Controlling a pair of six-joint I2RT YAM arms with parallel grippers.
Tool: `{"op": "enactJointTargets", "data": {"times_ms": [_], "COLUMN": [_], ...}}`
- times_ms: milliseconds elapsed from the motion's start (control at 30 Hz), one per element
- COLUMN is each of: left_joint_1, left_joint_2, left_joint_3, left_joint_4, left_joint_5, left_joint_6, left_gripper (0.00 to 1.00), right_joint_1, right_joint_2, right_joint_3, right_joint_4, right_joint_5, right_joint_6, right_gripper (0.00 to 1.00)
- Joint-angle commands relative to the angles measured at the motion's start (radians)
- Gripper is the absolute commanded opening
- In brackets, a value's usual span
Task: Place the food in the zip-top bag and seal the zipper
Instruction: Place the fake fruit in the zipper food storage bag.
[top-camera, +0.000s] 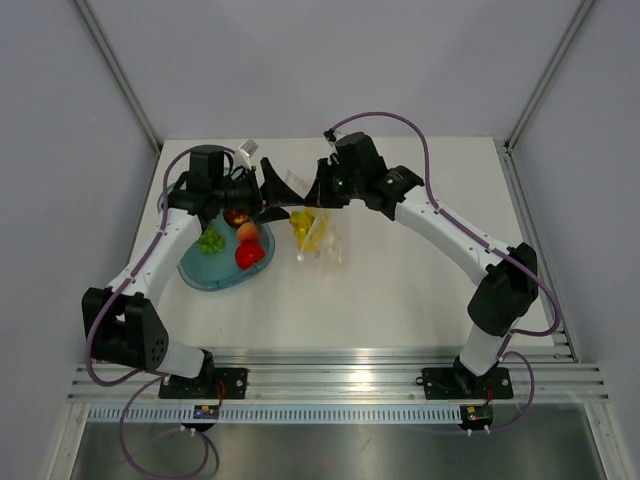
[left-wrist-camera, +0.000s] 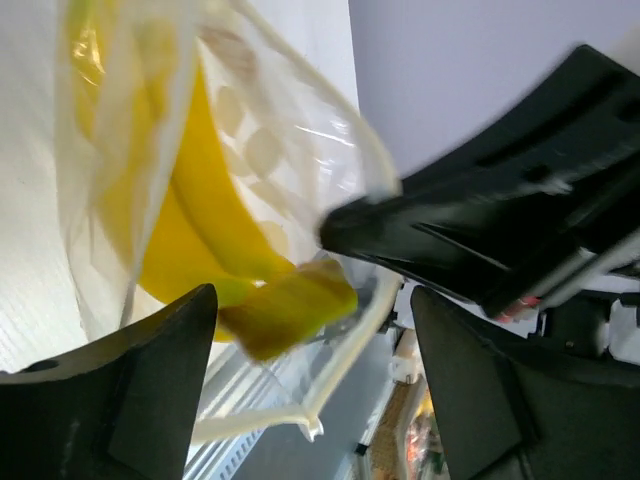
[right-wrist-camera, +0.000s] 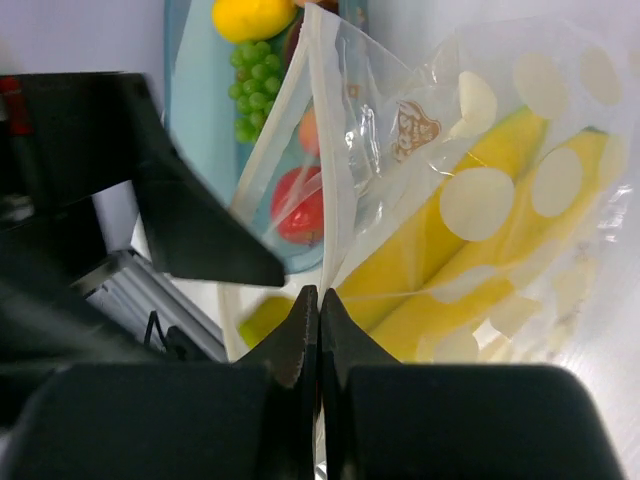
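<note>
Top external view: the left fingers (top-camera: 268, 180) and the right fingers (top-camera: 322, 188) are facing each other over the bench (top-camera: 420, 290), both at the far edge of the zip-top bag (top-camera: 325, 245). The bag is trailing toward the near side of both, with the banana bunch (top-camera: 308, 228) inside it. Beside the left fingers, a teal tray (top-camera: 200, 268) is carrying the green grapes (top-camera: 210, 241), the red apple (top-camera: 249, 256), the peach (top-camera: 246, 232) and the plum (top-camera: 237, 215).

Left wrist view: the left fingers (left-wrist-camera: 150, 390) are standing wide apart and gripping nothing. The bag's (left-wrist-camera: 280, 140) open rim and the banana bunch's (left-wrist-camera: 190, 230) stem end are lying in the gap between them. The right fingers (left-wrist-camera: 500, 230) are showing as a black shape just beyond the tips, at the right.

Right wrist view: the right fingers (right-wrist-camera: 318, 330) are pressing together, pinching the bag's (right-wrist-camera: 400, 110) mouth edge. Beyond the tips to the right, the banana bunch (right-wrist-camera: 440, 260) is lying inside the bag. To the left, the tray (right-wrist-camera: 195, 120) is holding the lemon-like piece (right-wrist-camera: 255, 15), the grapes (right-wrist-camera: 255, 85) and the apple (right-wrist-camera: 300, 205), the last seen through the bag's flap.
</note>
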Motion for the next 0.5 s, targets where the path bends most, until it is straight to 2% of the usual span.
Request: {"op": "enactJointTargets", "data": {"times_ms": [0,33,100,200,233,267,333,367,400,467], "left_joint_1": [-0.023,-0.023,-0.025,-0.023,-0.023,-0.023,-0.020,-0.019,-0.019,-0.020], "left_joint_2": [-0.095,-0.110,-0.150,-0.187,-0.198,-0.210,-0.253,-0.268,-0.277,-0.290], "left_joint_3": [0.133,0.146,0.166,0.173,0.167,0.155,0.111,0.092,0.075,0.025], "left_joint_4": [-0.217,-0.237,-0.291,-0.349,-0.363,-0.365,-0.374,-0.377,-0.377,-0.385], "left_joint_5": [-0.080,-0.078,-0.071,-0.075,-0.087,-0.110,-0.239,-0.338,-0.383,-0.466], "left_joint_6": [0.174,0.188,0.223,0.261,0.269,0.274,0.268,0.260,0.257,0.240], "left_gripper": [0.85,0.92,0.99,0.98,0.94,0.76,0.56,0.54,0.61,0.82], "right_joint_1": [0.004,0.002,0.004,0.004,0.004,0.002,0.004,0.002,0.004,0.004], "right_joint_2": [-0.066,-0.066,-0.069,-0.073,-0.076,-0.079,-0.092,-0.099,-0.109,-0.119], "right_joint_3": [-0.022,-0.024,-0.030,-0.039,-0.045,-0.050,-0.054,-0.064,-0.067,-0.077], "right_joint_4": [0.002,-0.002,0.005,0.018,0.022,0.027,0.030,0.033,0.032,0.032], "right_joint_5": [0.075,0.084,0.096,0.092,0.089,0.086,0.083,0.086,0.089,0.095], "right_joint_6": [0.029,0.033,0.038,0.056,0.059,0.062,0.062,0.062,0.062,0.062], "right_gripper": [0.00,0.00,0.00,0.00,0.00,0.00,0.00,0.00,0.00,0.00]}}
